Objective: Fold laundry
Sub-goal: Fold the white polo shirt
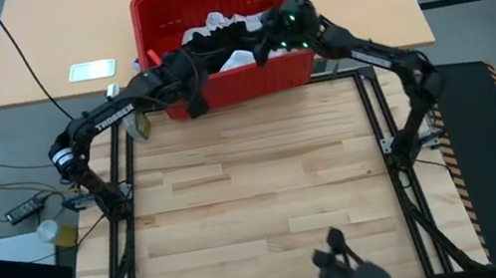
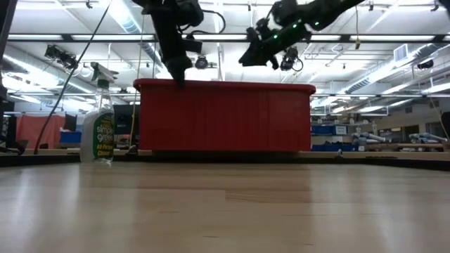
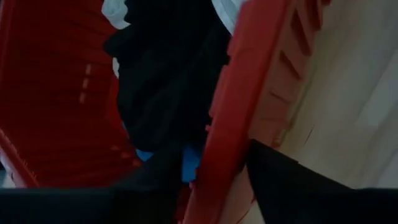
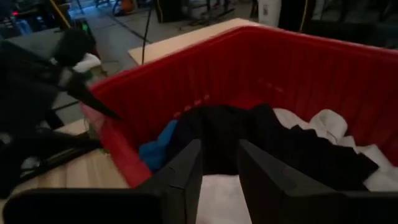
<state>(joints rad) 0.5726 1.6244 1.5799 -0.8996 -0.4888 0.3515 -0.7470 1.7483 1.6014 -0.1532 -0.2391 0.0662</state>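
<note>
Pale wooden planks of the table (image 1: 257, 193) lie bare from its centre down to 6 o'clock, while all the laundry sits in the red basket (image 1: 229, 87) at 12 o'clock. Inside it, the black garment (image 4: 249, 134) sprawls across the middle, the white garment (image 4: 323, 124) lies beside and under it, and the blue garment (image 4: 158, 149) is tucked against the basket's wall.

The left claw (image 1: 191, 98) sits at the basket's near rim, around 11 o'clock; its fingers straddle the red wall, one inside and one outside, parted, with no cloth clearly between them. The right claw (image 4: 217, 165) hovers over the pile at about 1 o'clock, fingers a narrow gap apart and holding nothing.

The step in hand looks like picking a first garment. To do it well, the right claw should descend onto a raised fold of the black cloth and pinch a single layer, not the white one underneath. The left claw should clear the rim first, or it may drag the basket.
</note>
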